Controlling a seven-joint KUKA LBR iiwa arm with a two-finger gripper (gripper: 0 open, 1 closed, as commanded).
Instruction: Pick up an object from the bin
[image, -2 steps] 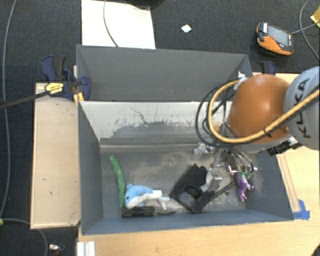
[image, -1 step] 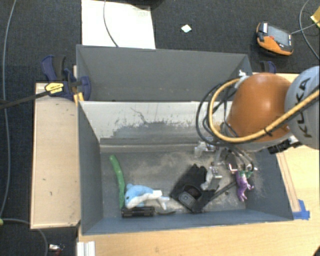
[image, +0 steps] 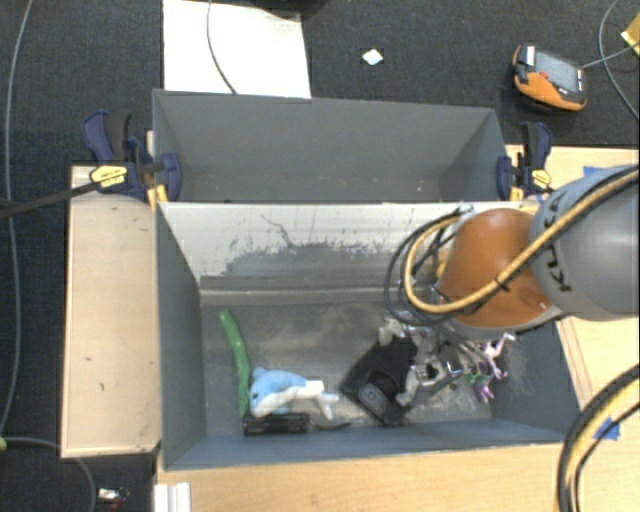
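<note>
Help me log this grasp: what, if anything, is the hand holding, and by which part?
Cannot be told. The hand is low at the right edge of the black object, but no grip on it is visible.

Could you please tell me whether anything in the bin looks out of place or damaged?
Nothing looks spilled or broken. All the things lie inside the bin: a green stick, a blue and white toy and a black bar at the left, a black object lying askew beside the gripper.
</note>
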